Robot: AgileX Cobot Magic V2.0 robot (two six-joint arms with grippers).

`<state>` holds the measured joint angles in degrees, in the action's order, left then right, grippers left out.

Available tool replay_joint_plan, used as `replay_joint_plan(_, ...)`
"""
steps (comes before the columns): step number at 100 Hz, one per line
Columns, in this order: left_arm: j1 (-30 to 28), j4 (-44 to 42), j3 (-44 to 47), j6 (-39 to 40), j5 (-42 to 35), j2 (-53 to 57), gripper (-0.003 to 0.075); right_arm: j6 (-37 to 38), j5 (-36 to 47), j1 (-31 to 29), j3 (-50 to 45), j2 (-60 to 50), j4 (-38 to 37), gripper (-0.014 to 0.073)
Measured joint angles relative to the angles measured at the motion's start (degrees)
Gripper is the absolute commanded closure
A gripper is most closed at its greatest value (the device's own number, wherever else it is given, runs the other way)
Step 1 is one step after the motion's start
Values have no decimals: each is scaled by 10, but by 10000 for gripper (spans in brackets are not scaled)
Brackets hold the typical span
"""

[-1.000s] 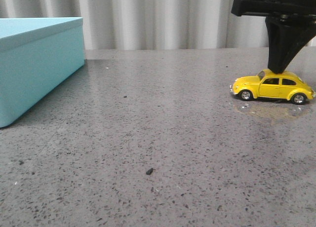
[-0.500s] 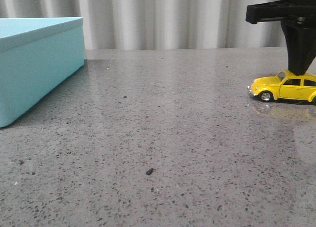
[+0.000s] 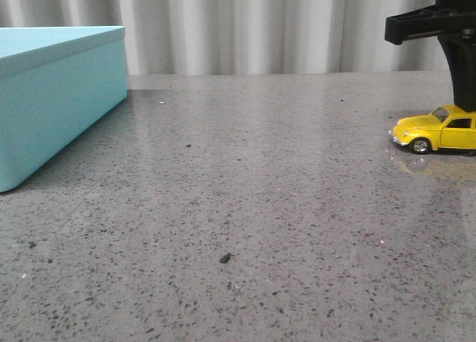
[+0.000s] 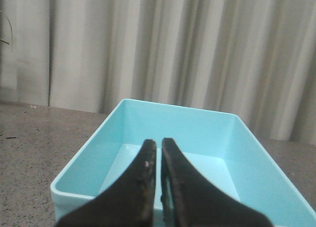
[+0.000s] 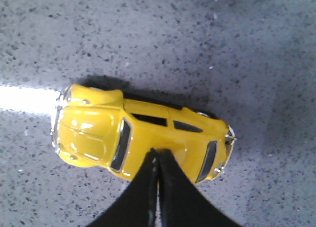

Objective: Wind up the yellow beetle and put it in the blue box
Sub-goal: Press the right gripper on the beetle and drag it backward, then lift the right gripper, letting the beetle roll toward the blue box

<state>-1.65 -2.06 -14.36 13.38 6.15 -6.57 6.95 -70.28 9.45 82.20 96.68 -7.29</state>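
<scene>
The yellow beetle (image 3: 437, 131) stands on its wheels at the far right of the grey table, its rear cut off by the edge of the front view. My right gripper (image 3: 465, 105) is shut, and its joined fingertips press down on the car's roof. In the right wrist view the beetle (image 5: 98, 131) lies under the closed tips of the right gripper (image 5: 158, 153). The blue box (image 3: 59, 104) stands at the far left. My left gripper (image 4: 159, 144) is shut and empty, hovering over the open blue box (image 4: 173, 119), whose inside holds nothing.
A small dark crumb (image 3: 224, 258) lies on the speckled table (image 3: 260, 186) near the front middle. A pale pleated curtain (image 3: 238, 30) hangs behind the table's far edge.
My right gripper has slid to the right with its tips on the beetle's roof, and the car has rolled right with it, partly out of view. The box has not moved.
</scene>
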Motion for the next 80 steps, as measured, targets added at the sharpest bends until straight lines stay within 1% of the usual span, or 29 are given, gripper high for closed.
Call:
replay_joint_plan(21, 0, 0, 0, 0, 0, 0, 741, 5, 0, -1, 0, -15, -12, 655)
replay_joint_plan(30, 0, 0, 0, 0, 0, 0, 741, 8, -1, -1, 5, -45, -12, 655)
replay_joint_plan(52, 0, 0, 0, 0, 0, 0, 741, 8, -2, -1, 55, -127, -1, 655)
replay_joint_plan(80, 0, 1, 0, 0, 0, 0, 741, 8, 15, -1, 64, -170, 14, 655)
